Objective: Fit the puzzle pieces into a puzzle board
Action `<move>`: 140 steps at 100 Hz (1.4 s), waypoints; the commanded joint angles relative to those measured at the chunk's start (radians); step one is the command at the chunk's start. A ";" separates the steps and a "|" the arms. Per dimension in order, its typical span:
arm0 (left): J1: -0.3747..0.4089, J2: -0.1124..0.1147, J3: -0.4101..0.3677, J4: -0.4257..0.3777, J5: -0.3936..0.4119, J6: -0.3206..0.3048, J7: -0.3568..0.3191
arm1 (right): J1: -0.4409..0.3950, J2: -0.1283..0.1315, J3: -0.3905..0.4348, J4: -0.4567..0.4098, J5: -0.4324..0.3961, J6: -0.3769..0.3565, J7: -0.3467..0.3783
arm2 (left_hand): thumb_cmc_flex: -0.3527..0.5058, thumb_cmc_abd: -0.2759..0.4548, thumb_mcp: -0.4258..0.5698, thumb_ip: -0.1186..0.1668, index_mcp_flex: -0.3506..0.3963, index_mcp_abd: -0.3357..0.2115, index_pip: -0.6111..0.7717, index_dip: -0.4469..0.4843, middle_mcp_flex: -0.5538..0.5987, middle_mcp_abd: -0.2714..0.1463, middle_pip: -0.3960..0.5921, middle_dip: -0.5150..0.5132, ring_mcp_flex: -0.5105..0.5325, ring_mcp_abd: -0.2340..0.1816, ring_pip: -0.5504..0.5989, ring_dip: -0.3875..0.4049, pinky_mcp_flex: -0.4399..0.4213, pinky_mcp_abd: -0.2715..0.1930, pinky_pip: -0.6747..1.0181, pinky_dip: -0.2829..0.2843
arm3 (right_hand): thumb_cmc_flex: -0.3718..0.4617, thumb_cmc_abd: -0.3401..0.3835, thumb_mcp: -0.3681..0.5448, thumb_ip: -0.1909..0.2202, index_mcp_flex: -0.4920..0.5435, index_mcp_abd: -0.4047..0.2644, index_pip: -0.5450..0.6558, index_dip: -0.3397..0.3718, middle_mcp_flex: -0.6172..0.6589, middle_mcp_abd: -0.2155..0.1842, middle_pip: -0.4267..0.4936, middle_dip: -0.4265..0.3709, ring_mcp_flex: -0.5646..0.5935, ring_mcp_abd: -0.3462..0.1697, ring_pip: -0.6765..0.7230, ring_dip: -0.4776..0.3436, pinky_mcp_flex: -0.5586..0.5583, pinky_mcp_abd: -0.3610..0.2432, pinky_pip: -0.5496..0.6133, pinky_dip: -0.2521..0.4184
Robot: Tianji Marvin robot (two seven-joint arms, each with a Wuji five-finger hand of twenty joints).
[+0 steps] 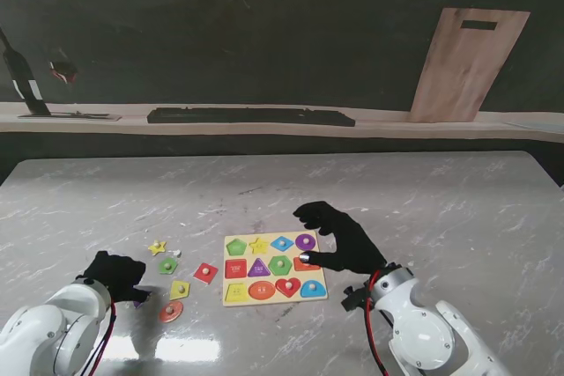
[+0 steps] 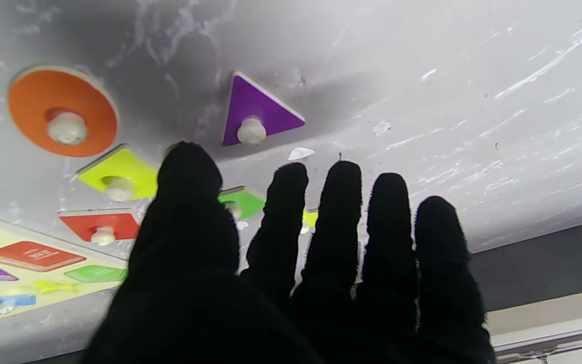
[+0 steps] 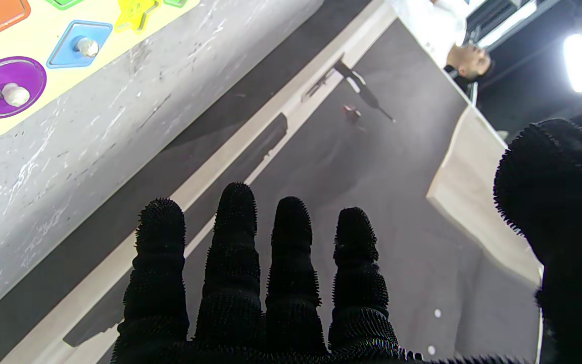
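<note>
The puzzle board (image 1: 274, 268) lies near the middle of the table (image 1: 423, 200). Loose pieces wait left of it, the purple triangle (image 2: 255, 111) beside the left robot hand (image 1: 115, 275), spread and empty, likely ready to pick. The right robot hand (image 1: 339, 235) hovers spread over the board's right edge, holding nothing.

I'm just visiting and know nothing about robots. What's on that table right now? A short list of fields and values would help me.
surface: marble table
puzzle board: yellow, nearer the robot's right side
seated pieces: blue diamond and purple circle, among others
loose pieces: yellow star, green piece, red piece, yellow piece, orange circle, purple triangle
left hand: open, fingers spread beside the loose pieces
right hand: open, over the board's right edge
</note>
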 commanded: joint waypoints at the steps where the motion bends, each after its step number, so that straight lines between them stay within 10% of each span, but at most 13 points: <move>1: -0.006 0.003 0.007 0.008 -0.001 0.006 -0.006 | -0.005 -0.004 -0.004 -0.002 -0.003 0.003 -0.004 | 0.031 0.010 -0.033 0.019 0.041 -0.011 0.034 0.010 0.029 0.000 0.027 0.017 0.025 0.020 0.027 0.016 0.005 0.101 0.035 0.031 | 0.009 0.017 -0.019 0.018 0.006 -0.020 0.009 0.017 0.020 -0.037 0.007 0.005 0.031 -0.035 0.017 0.014 0.004 0.001 0.023 0.023; 140: -0.046 0.006 0.077 0.057 -0.005 0.092 -0.044 | 0.001 -0.006 -0.008 0.006 -0.003 0.016 -0.011 | 0.179 -0.023 -0.031 0.000 0.059 -0.038 0.215 -0.057 0.096 -0.007 0.085 0.021 0.051 0.019 0.067 0.002 0.022 0.108 0.044 0.043 | 0.022 0.059 -0.060 0.032 0.015 -0.051 0.009 0.033 0.025 -0.037 0.007 0.006 0.029 -0.035 0.025 0.023 0.002 0.013 0.032 0.048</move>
